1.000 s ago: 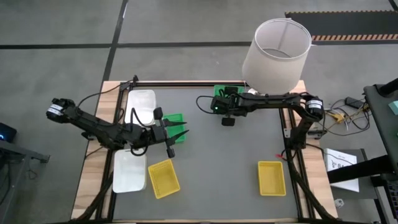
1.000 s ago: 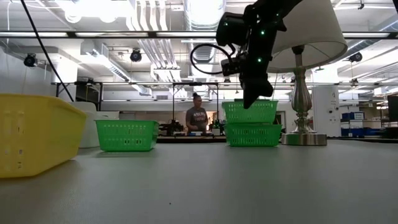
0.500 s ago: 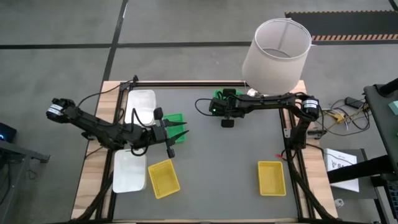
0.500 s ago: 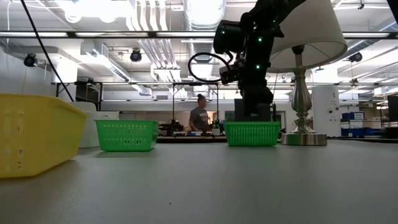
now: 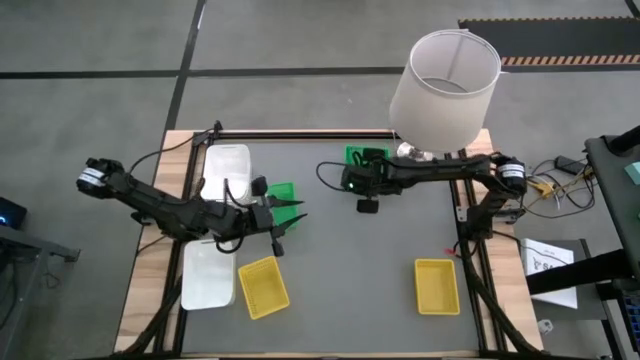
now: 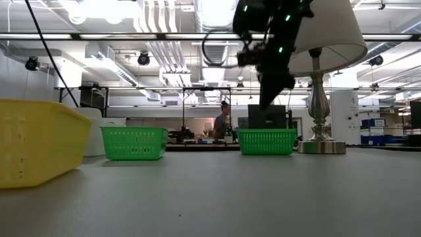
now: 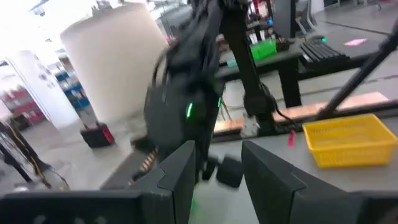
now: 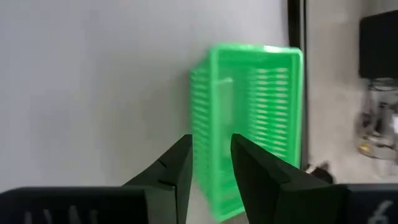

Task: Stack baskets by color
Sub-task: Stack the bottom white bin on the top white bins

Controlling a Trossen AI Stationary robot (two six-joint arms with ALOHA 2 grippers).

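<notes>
A green basket stack (image 5: pixel 358 154) (image 8: pixel 255 106) stands on the table at the far middle, to the left of the lamp. My right gripper (image 5: pixel 362 172) (image 6: pixel 266 104) (image 8: pixel 211 142) hangs open just above and near of the stack, touching nothing. A single green basket (image 5: pixel 283 192) (image 6: pixel 133 143) rests on the table at the left. My left gripper (image 5: pixel 293 215) (image 7: pixel 216 152) is open and level high above the table, with nothing between its fingers. White baskets (image 5: pixel 228 165) (image 5: pixel 208 275) and yellow baskets (image 5: pixel 263 287) (image 5: pixel 437 286) lie flat on the table.
A lamp with a large white shade (image 5: pixel 443 88) stands at the far right corner, its metal base (image 6: pixel 320 146) right beside the green stack. A person (image 6: pixel 223 125) is in the room beyond the table. Bare grey tabletop (image 5: pixel 350 260) lies between the two yellow baskets.
My right gripper has lowered the green basket it held into the green basket beneath, so the two now sit nested. It has then opened, let go, and drawn back up and toward the near edge.
</notes>
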